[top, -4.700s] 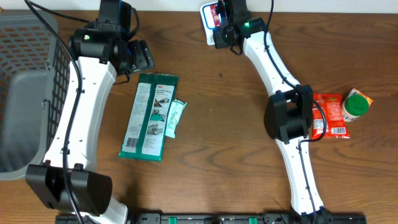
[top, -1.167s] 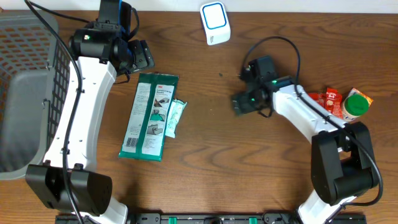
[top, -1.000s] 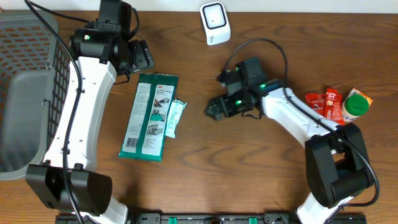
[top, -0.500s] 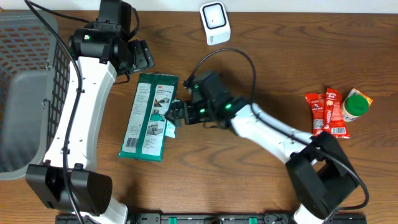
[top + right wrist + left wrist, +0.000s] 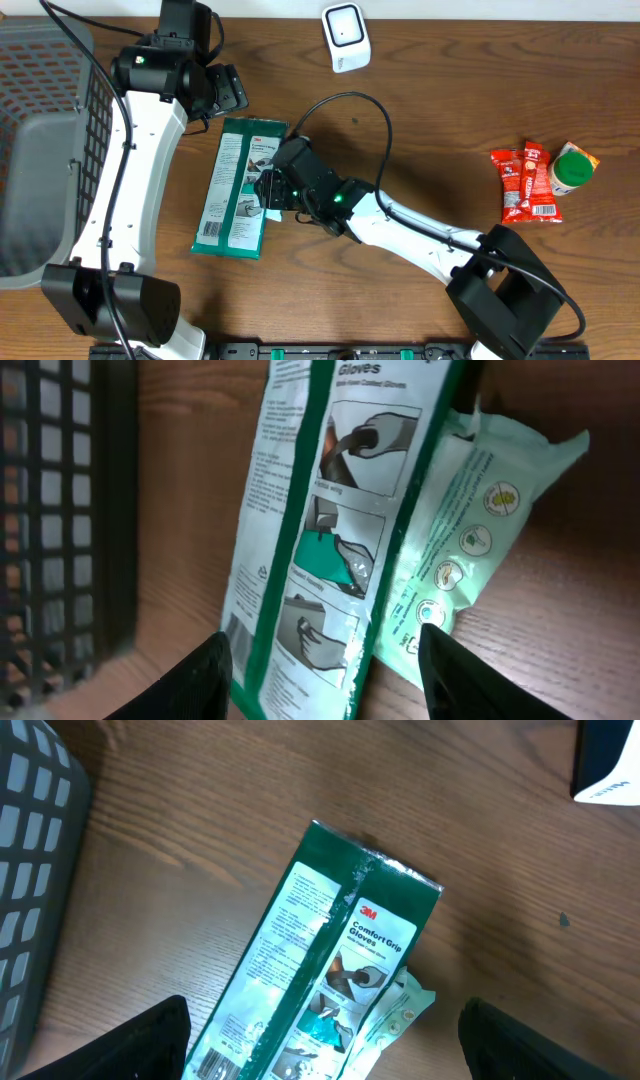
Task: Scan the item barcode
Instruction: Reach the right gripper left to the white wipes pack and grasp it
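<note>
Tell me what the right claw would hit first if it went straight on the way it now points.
Probably the green glove package, whose right edge lies between the open fingers of the right claw. The pale green packet sits just beside it, and depth is unclear.

1. Desk (image 5: 400, 310): dark brown wood-grain surface, evenly lit, fills the overhead view.
2. Pale strip (image 5: 520, 8): runs along the desk's far edge.
3. Grey mesh basket (image 5: 30, 70): occupies the left end.
</note>
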{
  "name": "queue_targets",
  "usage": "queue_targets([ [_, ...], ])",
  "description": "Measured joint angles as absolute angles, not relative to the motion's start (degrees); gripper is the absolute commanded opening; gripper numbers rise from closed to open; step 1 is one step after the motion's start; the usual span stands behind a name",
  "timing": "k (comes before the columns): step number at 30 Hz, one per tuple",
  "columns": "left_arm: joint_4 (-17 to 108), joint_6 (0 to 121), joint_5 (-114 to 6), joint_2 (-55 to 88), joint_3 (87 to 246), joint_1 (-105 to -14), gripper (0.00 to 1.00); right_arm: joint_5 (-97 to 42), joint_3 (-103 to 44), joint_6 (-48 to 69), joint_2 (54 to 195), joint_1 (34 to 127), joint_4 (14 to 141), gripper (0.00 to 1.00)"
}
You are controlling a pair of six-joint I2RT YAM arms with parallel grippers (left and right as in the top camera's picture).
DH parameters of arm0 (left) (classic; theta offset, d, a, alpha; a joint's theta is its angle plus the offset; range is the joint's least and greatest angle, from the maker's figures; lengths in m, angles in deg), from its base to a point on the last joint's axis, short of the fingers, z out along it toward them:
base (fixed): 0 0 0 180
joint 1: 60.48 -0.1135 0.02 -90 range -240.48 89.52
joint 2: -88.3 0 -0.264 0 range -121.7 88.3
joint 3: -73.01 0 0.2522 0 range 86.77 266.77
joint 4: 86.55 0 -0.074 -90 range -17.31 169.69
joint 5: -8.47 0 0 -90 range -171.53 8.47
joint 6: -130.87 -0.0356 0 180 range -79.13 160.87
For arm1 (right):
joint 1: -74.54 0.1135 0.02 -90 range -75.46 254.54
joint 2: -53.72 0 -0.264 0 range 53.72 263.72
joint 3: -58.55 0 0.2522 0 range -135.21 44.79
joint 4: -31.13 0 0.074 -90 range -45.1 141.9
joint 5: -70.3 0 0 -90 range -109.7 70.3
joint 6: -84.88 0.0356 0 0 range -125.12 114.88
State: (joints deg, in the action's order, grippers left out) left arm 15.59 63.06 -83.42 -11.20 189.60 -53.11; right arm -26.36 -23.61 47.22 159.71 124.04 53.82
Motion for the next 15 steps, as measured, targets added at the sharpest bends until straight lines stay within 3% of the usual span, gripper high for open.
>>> queue_targets([
  [5, 15.6, 63.1, -83.4, -11.2, 189.6, -53.1, 0.86, -29.3, -23.6, 55.1, 162.7, 124.0, 52.3, 0.65],
  [12, 15.6, 63.1, -83.4, -11.2, 189.6, -53.1, 0.86, -35.9, -23.6, 59.3, 170.3, 124.3, 49.2, 0.47],
  [15, 15.6, 63.1, -83.4, -11.2, 189.6, -53.1, 0.86, -38.8, -23.6, 59.9, 171.3, 124.3, 47.1, 0.45],
])
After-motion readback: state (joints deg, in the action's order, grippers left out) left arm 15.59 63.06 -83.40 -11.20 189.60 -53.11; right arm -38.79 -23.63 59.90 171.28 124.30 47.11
